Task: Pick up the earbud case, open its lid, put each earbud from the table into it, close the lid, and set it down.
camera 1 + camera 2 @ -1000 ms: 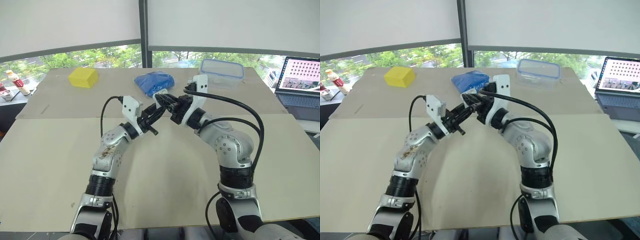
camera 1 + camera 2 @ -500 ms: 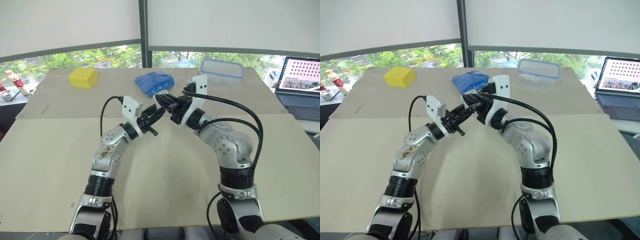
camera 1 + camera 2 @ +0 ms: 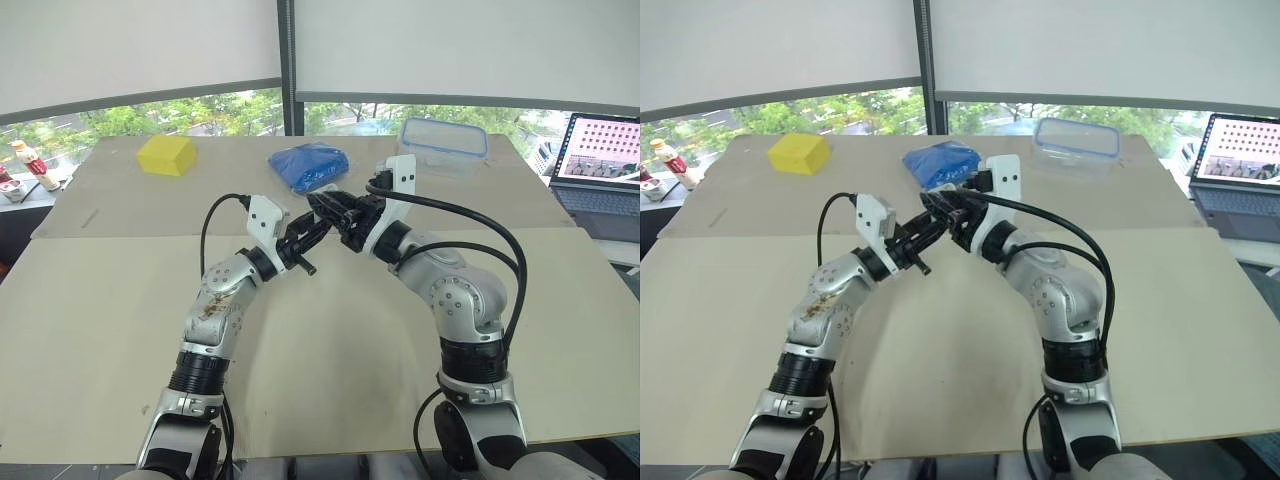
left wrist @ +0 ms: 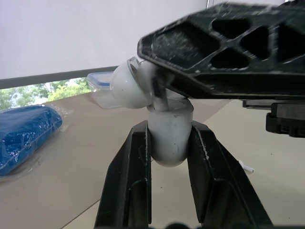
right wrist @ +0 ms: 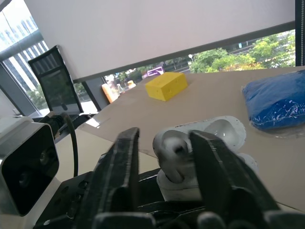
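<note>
While left pincer grips case, earbud touches it.

white earbud case — lid open, tipped back — upright in the left claw above mid-bench; a white earbud at its mouth.

Earbud case: top partly hidden behind right pincer in left wrist view; in head views too small to make out. Laptop cut off by pic edge, likewise blue bag in left wrist view.
</note>
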`<state>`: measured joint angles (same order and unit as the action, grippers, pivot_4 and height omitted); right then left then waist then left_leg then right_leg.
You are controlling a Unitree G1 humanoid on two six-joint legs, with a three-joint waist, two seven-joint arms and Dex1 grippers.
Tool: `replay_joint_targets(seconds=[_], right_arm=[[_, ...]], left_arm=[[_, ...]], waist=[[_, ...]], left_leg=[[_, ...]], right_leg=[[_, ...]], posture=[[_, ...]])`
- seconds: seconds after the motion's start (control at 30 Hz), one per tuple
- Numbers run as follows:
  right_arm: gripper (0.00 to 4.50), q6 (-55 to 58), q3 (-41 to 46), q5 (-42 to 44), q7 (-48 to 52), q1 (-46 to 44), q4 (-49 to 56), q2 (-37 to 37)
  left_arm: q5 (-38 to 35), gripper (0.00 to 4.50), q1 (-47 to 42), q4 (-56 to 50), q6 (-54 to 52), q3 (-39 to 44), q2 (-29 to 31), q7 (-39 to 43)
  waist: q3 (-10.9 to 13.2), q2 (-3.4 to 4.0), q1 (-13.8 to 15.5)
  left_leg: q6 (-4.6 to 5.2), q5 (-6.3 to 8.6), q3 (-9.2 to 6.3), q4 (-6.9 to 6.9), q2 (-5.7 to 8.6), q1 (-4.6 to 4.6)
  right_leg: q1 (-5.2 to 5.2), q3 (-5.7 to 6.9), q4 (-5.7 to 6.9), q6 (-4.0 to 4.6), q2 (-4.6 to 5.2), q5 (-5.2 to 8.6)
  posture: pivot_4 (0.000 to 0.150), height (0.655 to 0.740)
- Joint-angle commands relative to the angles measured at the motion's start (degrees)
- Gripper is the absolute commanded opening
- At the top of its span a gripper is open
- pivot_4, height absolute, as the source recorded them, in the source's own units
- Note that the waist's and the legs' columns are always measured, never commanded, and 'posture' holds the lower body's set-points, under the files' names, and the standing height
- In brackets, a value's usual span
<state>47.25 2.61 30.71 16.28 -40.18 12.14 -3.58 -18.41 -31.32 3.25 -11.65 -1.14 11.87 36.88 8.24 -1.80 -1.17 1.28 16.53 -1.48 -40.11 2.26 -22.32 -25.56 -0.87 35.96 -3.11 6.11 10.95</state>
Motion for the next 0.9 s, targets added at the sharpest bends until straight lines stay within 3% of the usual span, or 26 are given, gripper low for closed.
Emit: replay_joint_targets(seconds=[0.03, 0.27, 0.4, 0.53, 0.67, 0.9], right_arm=[[2.34, 0.2, 0.5, 0.0, -1.1, 0.2, 0.1, -0.3], [2.34, -0.8, 2.5, 1.3, -1.4, -0.5, 0.1, 0.0], [2.34, 1.0, 7.8, 9.8, 0.5, -3.5, 2.2, 0.2], [2.34, 4.6, 11.1, 15.1, 2.2, -6.0, 4.1, -5.8], [2.34, 4.9, 11.4, 11.7, 0.7, -4.9, 2.9, -13.3], [2.34, -5.7, 0.9, -9.2, 2.7, 8.9, -4.9, -29.6]], left_arm=[[-1.4, 0.55, -1.7, -3.1, 2.1, 0.2, -0.5, 1.0], [-1.3, 0.55, -1.4, -2.8, 2.1, 0.4, -0.5, 1.0], [-1.1, 0.55, -1.1, -1.0, 2.5, 2.0, 0.4, 0.5], [1.1, 0.55, -1.1, 1.9, 4.9, 3.2, 2.0, -0.7], [1.2, 0.55, -0.9, 2.3, 5.8, 3.7, 2.5, -1.8], [1.4, 0.55, -0.2, 2.9, 6.1, 4.2, 3.0, -2.5]], waist=[[0.0, 0.00, 0.0], [0.0, 0.00, 0.0], [0.0, 0.02, 0.1], [0.0, 0.06, 0.2], [0.0, 0.06, 0.4], [0.0, 0.05, 0.6]], left_leg=[[0.00, 0.00, 0.00, 0.00, 0.00, 0.00], [0.00, 0.00, 0.00, 0.00, 0.00, 0.00], [0.01, 0.00, -0.01, -0.01, 0.00, 0.00], [0.05, 0.03, -0.01, 0.03, -0.01, 0.03], [0.11, 0.06, -0.03, 0.04, -0.01, 0.10], [0.21, 0.12, 0.04, 0.04, 0.02, 0.19]], right_leg=[[0.00, 0.00, 0.00, 0.00, 0.00, 0.00], [0.00, 0.00, -0.01, 0.00, 0.00, 0.00], [0.03, 0.01, -0.03, 0.00, 0.00, 0.00], [0.04, 0.04, -0.06, 0.00, -0.01, 0.00], [0.23, 0.08, -0.18, 0.00, -0.01, 0.00], [0.43, 0.10, -0.30, -0.02, 0.07, 0.01]], posture=[[0.150, 0.7400], [0.150, 0.7400], [0.150, 0.7400], [0.150, 0.7400], [0.150, 0.7400], [0.150, 0.7400]])
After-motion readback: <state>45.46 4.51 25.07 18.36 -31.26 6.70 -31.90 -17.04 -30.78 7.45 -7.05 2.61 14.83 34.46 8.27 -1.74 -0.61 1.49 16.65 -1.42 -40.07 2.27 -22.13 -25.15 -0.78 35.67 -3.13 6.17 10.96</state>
